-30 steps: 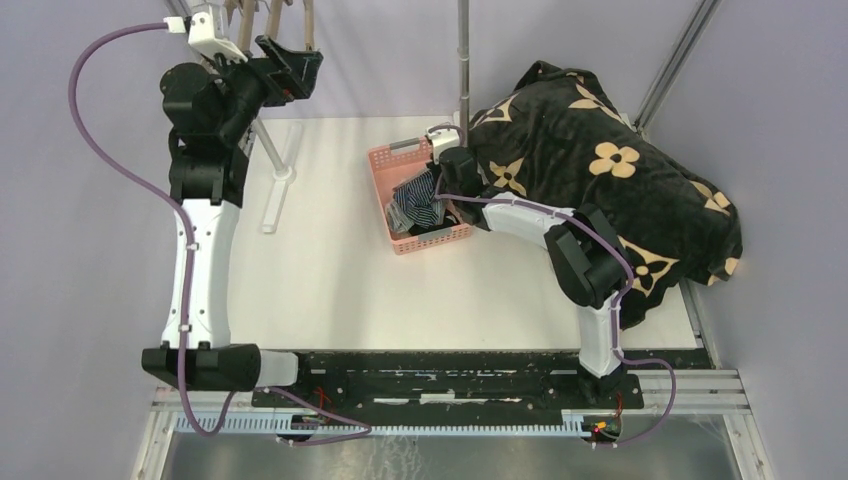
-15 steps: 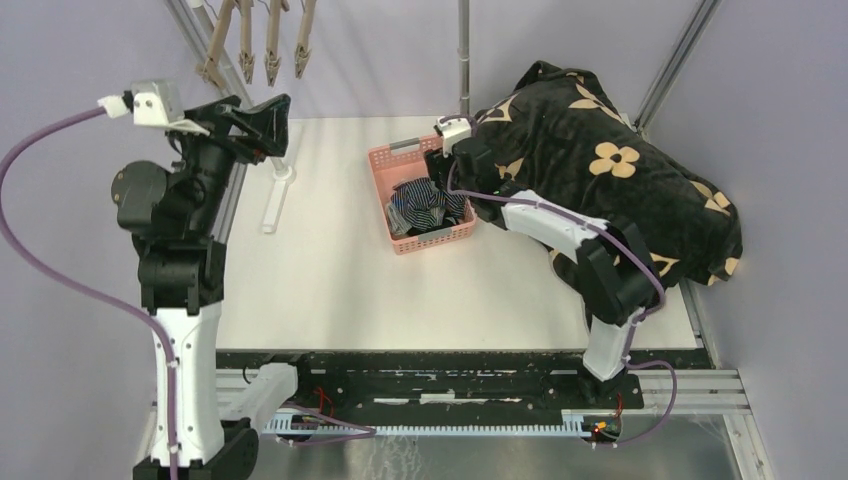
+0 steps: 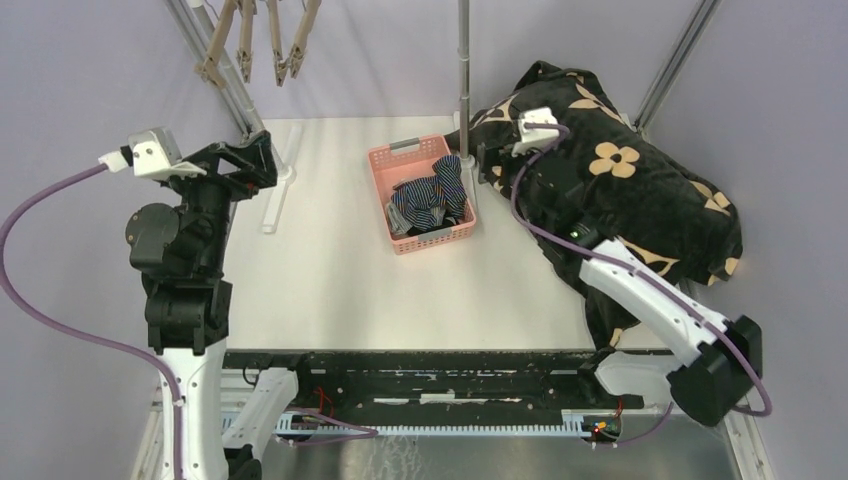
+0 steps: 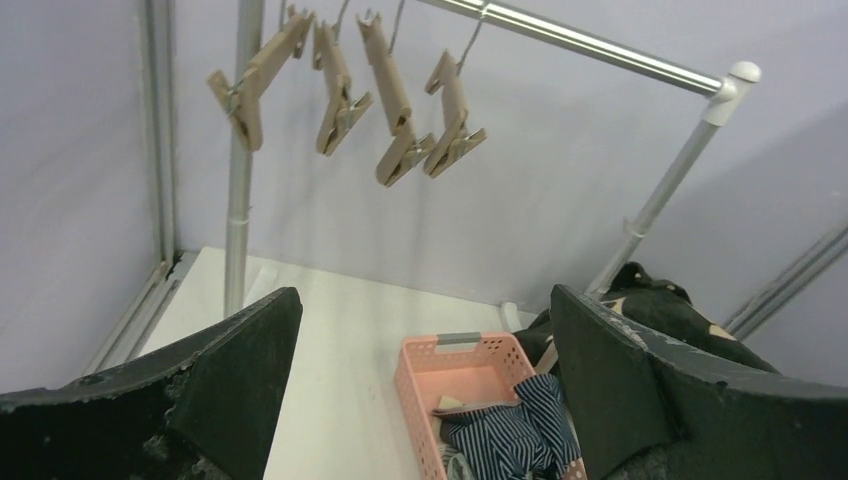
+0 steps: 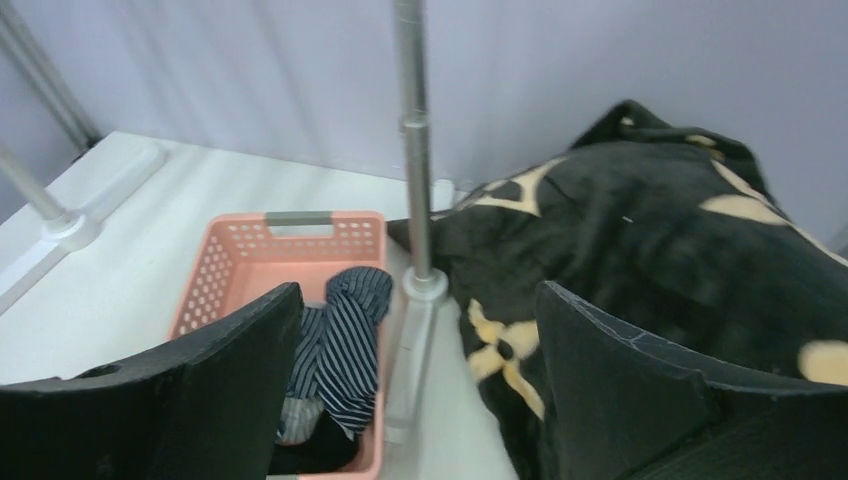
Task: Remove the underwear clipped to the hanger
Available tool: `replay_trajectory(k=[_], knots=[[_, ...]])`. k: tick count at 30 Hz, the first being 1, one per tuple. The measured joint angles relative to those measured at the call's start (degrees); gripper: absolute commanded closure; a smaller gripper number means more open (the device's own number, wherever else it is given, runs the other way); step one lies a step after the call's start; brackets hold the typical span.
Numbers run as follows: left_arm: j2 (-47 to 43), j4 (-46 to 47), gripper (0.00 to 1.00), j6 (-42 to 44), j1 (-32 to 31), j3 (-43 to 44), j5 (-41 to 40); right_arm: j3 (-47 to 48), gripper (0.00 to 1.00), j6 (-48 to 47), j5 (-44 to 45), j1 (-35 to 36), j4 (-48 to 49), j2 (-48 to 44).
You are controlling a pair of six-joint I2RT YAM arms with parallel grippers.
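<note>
The underwear lies piled in a pink basket (image 3: 378, 160) (image 4: 418, 385) (image 5: 215, 280). The navy striped piece (image 3: 432, 195) (image 4: 520, 430) (image 5: 345, 345) is on top and drapes over the right rim. A grey-and-white striped piece (image 3: 400, 222) (image 5: 295, 421) and a black one (image 3: 440, 232) (image 5: 320, 454) lie under it. The hanger's wooden clips (image 3: 250, 45) (image 4: 395, 110) hang bare from the rail. My right gripper (image 3: 480, 158) (image 5: 417, 290) is open just right of the basket, above the stand's foot, holding nothing. My left gripper (image 3: 262, 163) (image 4: 420, 300) is open and empty, below the clips at the table's left.
A big black blanket with tan flowers (image 3: 620, 190) (image 5: 650, 250) covers the back right of the table. A metal stand pole (image 3: 463, 60) (image 5: 412, 150) rises between basket and blanket. The stand's other white foot (image 3: 275, 185) lies at the left.
My right gripper opened, let go of the navy striped underwear in the basket, and drew back to the right. The left arm came down from the clips toward the near left.
</note>
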Motion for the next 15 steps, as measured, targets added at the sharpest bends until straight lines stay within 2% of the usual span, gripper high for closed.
replay_trajectory(k=[6, 12, 15], knots=[[-5.1, -3.8, 0.01, 0.5, 0.0, -2.0, -7.6, -11.4, 0.07, -2.0, 8.7, 0.0, 1.7, -14.6], [-7.5, -6.5, 0.01, 1.4, 0.0, -2.1, -14.7, -16.5, 0.12, -5.0, 15.8, 0.0, 2.6, -26.6], [-8.3, -7.5, 0.01, 1.5, 0.0, -3.5, -17.5, -18.1, 0.09, -6.7, 18.7, 0.0, 2.7, -32.2]])
